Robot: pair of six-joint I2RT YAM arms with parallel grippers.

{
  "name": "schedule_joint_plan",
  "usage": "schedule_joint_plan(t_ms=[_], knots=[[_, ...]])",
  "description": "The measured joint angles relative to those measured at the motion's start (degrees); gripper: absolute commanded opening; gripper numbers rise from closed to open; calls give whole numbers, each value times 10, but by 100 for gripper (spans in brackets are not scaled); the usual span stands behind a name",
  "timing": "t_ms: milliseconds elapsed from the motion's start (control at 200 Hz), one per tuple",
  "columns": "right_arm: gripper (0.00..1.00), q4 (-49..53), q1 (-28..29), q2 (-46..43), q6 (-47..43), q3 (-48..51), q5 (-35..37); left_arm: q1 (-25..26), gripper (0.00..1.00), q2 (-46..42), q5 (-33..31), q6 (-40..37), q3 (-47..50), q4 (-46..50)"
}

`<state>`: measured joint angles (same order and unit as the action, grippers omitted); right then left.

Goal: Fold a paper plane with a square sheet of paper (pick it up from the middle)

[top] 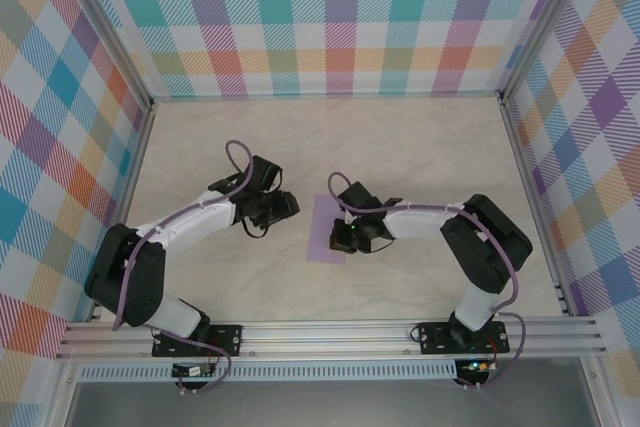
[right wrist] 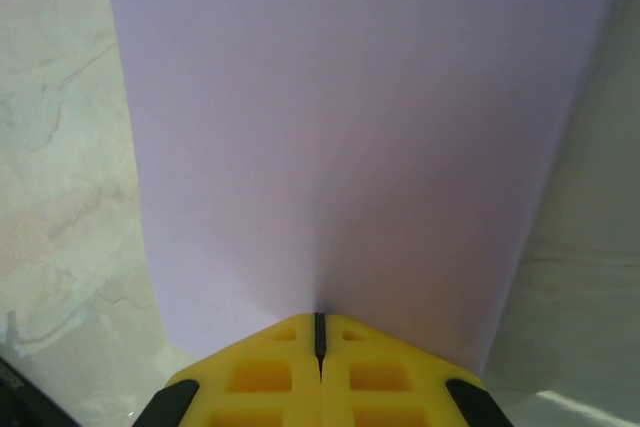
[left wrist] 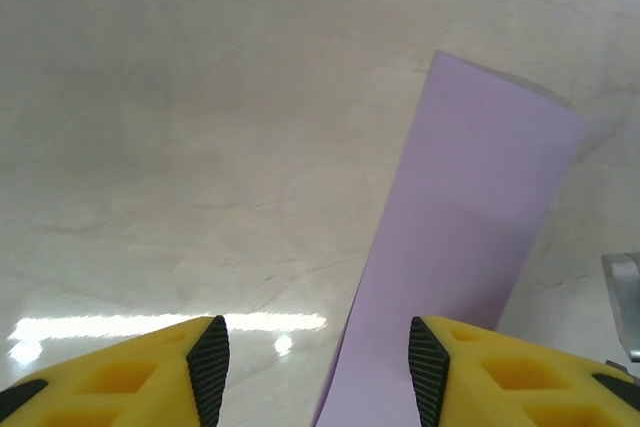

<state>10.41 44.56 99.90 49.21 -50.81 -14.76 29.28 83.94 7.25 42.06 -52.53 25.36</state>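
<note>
Right wrist cam: right gripper jaws shut, looks set on top of the square sheet of paper just in from its near edge. Left gripper gapes empty, sheet at its 1 o'clock. Prob mid-fold; next the left needs a corner w/o dragging the sheet.

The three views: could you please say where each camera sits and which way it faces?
Top external: above and behind the bases, looking down on table, arms, paper.
Left wrist: on that arm, facing past the open left hand to the paper.
Right wrist: on that arm, facing along the paper under the shut right hand.
All share the paper.
</note>
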Motion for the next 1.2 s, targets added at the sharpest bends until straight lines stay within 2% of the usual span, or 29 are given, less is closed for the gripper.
schedule_joint_plan(t_ms=[155,365,620,895,990,1060,1200], knots=[[0,6,16,63,24,-93,10,-5,54,-54,-19,16,39,2],[0,50,-15,84,-15,-204,37,-7,55,-100,-13,21,67,-1],[0,113,-79,142,-64,-250,57,-7,55,-103,45,32,74,-27],[0,177,-106,172,-88,-288,88,12,53,-74,100,59,74,-79],[0,171,-117,149,-88,-257,99,35,48,-59,111,73,74,-103],[0,157,-127,121,-94,-218,97,56,39,-45,117,84,74,-122],[0,107,-138,54,-117,-147,53,98,26,-11,122,102,68,-151]])
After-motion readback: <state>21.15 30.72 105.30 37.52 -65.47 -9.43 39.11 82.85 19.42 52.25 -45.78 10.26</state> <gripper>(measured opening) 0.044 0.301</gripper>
